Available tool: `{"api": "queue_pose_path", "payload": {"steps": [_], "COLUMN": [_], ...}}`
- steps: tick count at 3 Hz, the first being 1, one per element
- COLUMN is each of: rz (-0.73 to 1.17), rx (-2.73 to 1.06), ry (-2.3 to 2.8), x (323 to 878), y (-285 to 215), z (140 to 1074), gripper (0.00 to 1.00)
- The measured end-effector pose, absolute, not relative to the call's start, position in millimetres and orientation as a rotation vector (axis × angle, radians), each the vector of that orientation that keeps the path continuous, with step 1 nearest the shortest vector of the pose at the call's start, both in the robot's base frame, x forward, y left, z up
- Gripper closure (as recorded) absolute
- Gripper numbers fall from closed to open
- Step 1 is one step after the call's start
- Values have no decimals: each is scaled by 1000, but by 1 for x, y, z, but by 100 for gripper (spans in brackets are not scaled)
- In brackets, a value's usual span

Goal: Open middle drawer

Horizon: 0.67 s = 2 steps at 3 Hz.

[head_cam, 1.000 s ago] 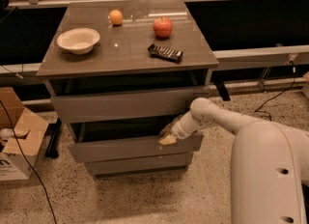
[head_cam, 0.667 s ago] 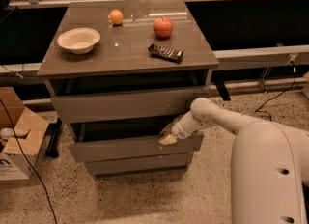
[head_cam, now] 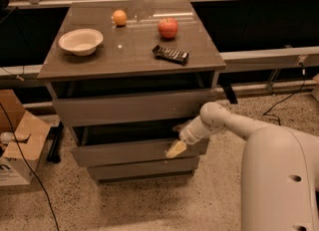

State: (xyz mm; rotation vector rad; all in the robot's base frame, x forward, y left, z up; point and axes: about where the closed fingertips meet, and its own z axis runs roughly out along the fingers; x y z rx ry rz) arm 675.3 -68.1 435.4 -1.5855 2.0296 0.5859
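Note:
The middle drawer (head_cam: 124, 151) is a wide grey-taupe drawer with a flat handleless front, the second of three in the cabinet. It stands pulled out a little, with a dark gap showing above its front. My gripper (head_cam: 175, 148) is at the right part of this drawer's top edge, its pale yellow tip against the front, reaching in from the right on the white arm (head_cam: 234, 123). The top drawer (head_cam: 129, 106) above also stands slightly forward. The bottom drawer (head_cam: 142, 169) sits further back.
On the cabinet top (head_cam: 129, 58) are a white bowl (head_cam: 80, 41), an orange (head_cam: 119, 17), a red apple (head_cam: 168, 27) and a dark snack bar (head_cam: 170, 54). An open cardboard box (head_cam: 17, 145) and a black cable (head_cam: 22, 165) lie on the floor at the left. A railing runs behind.

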Motion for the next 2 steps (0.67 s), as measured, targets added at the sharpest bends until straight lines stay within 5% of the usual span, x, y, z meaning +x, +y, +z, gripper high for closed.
{"api": "queue_pose_path", "payload": {"steps": [1,2], "rz": [630,636], "rx": [-1593,-1611], "ry": [2073,2085], "x": [663,661], "y": [-72,-72], "z": [413,415], "gripper": [3,26]}}
